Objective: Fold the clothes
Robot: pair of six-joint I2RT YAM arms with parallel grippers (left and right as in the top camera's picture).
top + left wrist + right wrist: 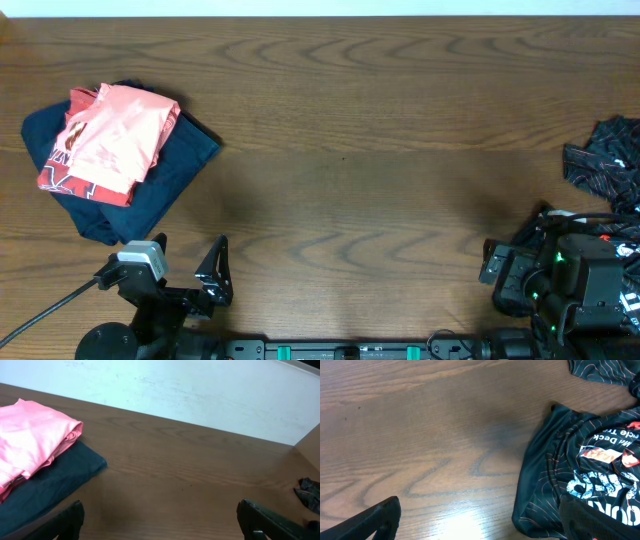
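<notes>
- The step in hand, as I judge it, is fetching the next garment: the black shirt (606,158) lies crumpled at the right edge of the table (350,130), partly out of the overhead view.
- A pink shirt (112,135) sits folded on a navy garment (160,185) at the far left, so that part of the task looks done. The black one is all that shows unfolded.
- The right gripper (480,505) is well above the wood with its fingers spread wide and nothing between them. Its right finger (600,520) is at the shirt's near edge, though I cannot tell whether it touches the cloth.
- The left gripper (160,507) is also spread wide and empty. It is near the front edge on the left, well apart from the black shirt and clear of the stack.
- To do this well, the right arm should pinch a single layer at a hem or shoulder, not the bunched middle where the print (600,487) sits. It should then drag the shirt left onto the bare centre of the table.
- The cloth looks thin and slippery, so a shallow pinch could slide off. A deeper bite at the edge seems safer.
- Once the shirt is centred, the left arm can take the opposite corner so both pull it flat before any fold.
- The stack should be kept out of the spreading area.
</notes>
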